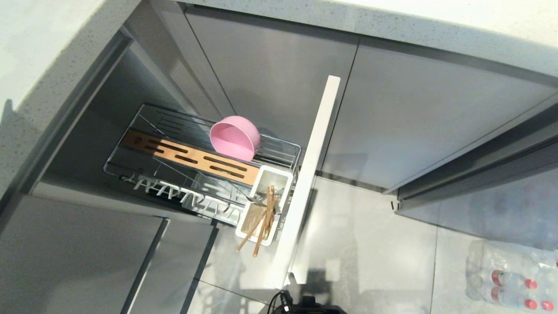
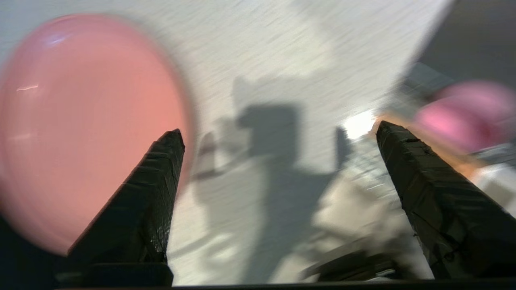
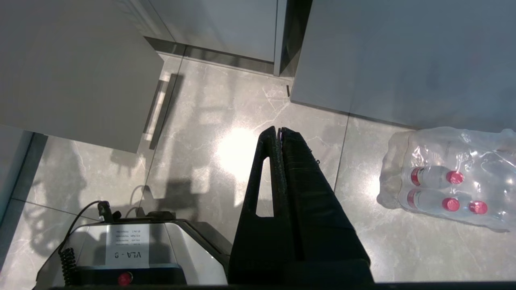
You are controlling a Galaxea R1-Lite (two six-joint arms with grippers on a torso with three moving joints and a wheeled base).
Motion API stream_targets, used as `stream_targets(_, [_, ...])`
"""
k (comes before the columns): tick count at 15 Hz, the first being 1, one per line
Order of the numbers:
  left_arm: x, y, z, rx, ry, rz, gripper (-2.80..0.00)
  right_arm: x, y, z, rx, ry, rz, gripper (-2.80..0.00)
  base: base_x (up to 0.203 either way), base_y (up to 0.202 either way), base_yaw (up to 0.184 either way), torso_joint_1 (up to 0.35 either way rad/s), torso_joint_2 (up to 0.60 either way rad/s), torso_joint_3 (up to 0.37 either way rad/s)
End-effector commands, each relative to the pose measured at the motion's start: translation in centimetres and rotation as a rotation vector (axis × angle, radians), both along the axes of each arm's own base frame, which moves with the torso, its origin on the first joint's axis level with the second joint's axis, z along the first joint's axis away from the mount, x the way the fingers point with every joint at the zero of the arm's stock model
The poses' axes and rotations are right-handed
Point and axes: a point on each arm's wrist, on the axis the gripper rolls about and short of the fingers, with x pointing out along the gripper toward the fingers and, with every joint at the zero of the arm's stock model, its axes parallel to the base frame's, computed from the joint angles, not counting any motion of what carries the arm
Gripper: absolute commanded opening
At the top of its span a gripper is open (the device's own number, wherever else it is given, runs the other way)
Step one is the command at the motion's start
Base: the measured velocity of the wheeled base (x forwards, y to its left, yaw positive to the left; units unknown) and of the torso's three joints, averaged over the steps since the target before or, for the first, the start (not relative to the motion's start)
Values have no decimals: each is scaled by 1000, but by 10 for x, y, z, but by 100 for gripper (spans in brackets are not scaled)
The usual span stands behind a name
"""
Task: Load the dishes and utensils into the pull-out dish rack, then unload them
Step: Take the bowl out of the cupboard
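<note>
The left tool (image 2: 278, 133) is spread wide and holds nothing. The pink plate (image 2: 88, 129) lies on the table (image 2: 282, 48) just beside one finger. It looks light, stiff and slippery; pinch its thin rim.

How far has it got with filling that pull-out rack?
Partly filled. The pink bowl sits in the wire rack, and the chopsticks and spoon stand in the white cup. The left gripper, fingers apart and empty, is by the pink plate on the counter; the rack's plate prongs are unfilled. Loading the plate is left. The right gripper hangs shut.
</note>
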Motion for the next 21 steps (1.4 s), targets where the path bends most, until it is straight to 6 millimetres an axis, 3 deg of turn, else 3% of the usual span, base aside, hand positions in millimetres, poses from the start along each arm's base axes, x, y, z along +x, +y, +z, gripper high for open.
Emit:
stream_targets(1, [-12, 0, 1, -72, -101, -87, -280, 0, 0, 0, 0, -1, 1, -280, 0, 0, 0, 0, 0, 0])
stream_targets(7, [7, -15, 6, -428, -419, -385, -280, 0, 0, 0, 0, 0, 1, -280, 0, 0, 0, 0, 0, 0])
stream_targets(9, [15, -24, 2, -487, -406, -468, -280, 0, 0, 0, 0, 1, 1, -280, 0, 0, 0, 0, 0, 0])
stream_targets(12, [43, -40, -6, -627, -331, -474, -280, 0, 0, 0, 0, -1, 0, -280, 0, 0, 0, 0, 0, 0])
stream_targets(16, [76, -68, -30, -666, -186, -481, -280, 0, 0, 0, 0, 1, 1, -280, 0, 0, 0, 0, 0, 0])
stream_targets(21, [119, -113, -65, -608, -74, -289, -280, 0, 0, 0, 0, 2, 1, -280, 0, 0, 0, 0, 0, 0])
